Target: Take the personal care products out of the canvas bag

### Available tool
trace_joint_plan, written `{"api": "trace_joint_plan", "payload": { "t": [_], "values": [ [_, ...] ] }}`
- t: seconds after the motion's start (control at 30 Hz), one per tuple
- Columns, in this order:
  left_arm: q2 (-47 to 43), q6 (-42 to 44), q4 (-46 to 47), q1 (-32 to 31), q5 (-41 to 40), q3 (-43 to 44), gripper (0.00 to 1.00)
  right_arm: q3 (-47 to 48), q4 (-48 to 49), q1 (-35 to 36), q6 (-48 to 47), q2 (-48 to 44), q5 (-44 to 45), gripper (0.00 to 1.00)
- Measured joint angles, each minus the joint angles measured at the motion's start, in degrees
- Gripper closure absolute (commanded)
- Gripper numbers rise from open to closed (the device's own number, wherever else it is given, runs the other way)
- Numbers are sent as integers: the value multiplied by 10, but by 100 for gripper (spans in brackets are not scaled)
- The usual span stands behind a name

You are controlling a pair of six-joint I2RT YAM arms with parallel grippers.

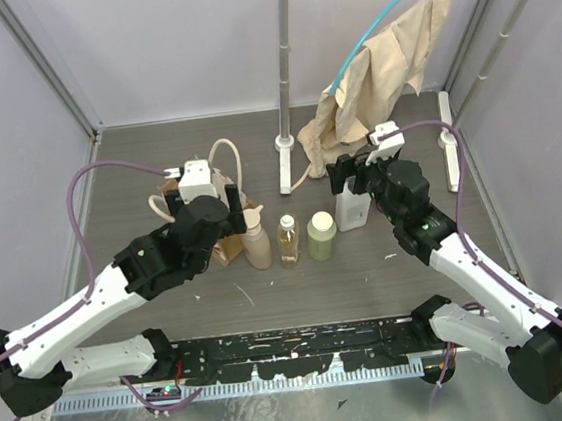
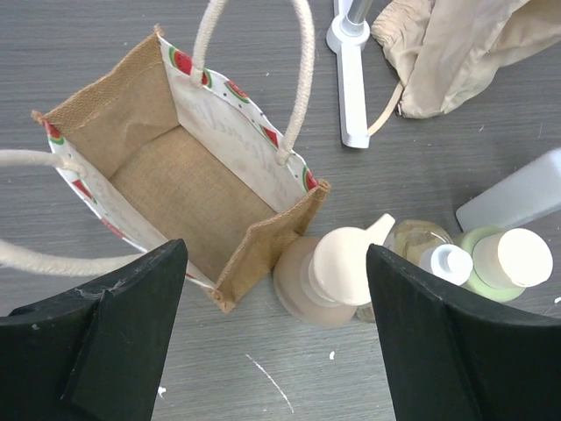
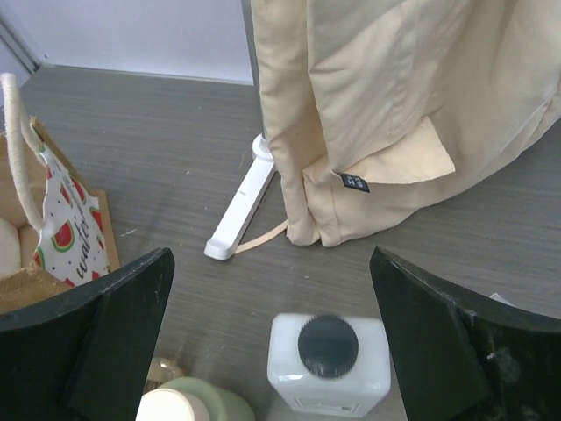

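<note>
Canvas bag (image 2: 118, 114): it stood upright on the desk (image 1: 133, 146), at about ten o'clock from the desk's middle, mouth open. Inside we saw only its bare burlap floor.
Products: four bottles stood on the desk in a row running toward three o'clock from the bag. The tan bottle (image 1: 256, 243) was just beside the bag's corner, then came the amber bottle (image 1: 287, 240), the olive-green bottle (image 1: 322, 234) and the white bottle (image 1: 351, 208).
Left claw (image 1: 226, 216): fingers were wide apart with nothing held, poised above the bag's mouth.
Right claw (image 3: 272, 263): fingers were wide apart with nothing between them. The white bottle stood free at its six o'clock in the wrist view.
Progress: we judged the emptying done or nearly so, since no bottle showed in the bag.
Bottle handling: we judged them light, stiff and smooth-sided, so apt to slip. The slim amber one looked likeliest to topple.
Where to hold: across the body below the cap, not by the lid.
Bag handling: the soft walls would give and drag, and the cream handles (image 2: 302, 79) could snag a finger.
Background: a beige cloth (image 1: 387, 69) hung at one o'clock, well apart from the bag.
</note>
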Motion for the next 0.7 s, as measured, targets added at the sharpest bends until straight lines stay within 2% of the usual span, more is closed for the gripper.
{"api": "trace_joint_plan", "payload": {
  "t": [0.13,0.23,0.33,0.7],
  "values": [
    [-28,-11,-21,0,-8,-4,7,53,-71,0,23,13,1,0],
    [-36,-17,-40,1,-21,-1,5,151,-149,0,36,64,3,0],
    [-27,-20,-62,7,-32,7,3,191,-180,0,43,86,2,0],
    [-6,6,-84,73,-19,13,1,231,-278,0,50,91,0,0]
  ]
}}
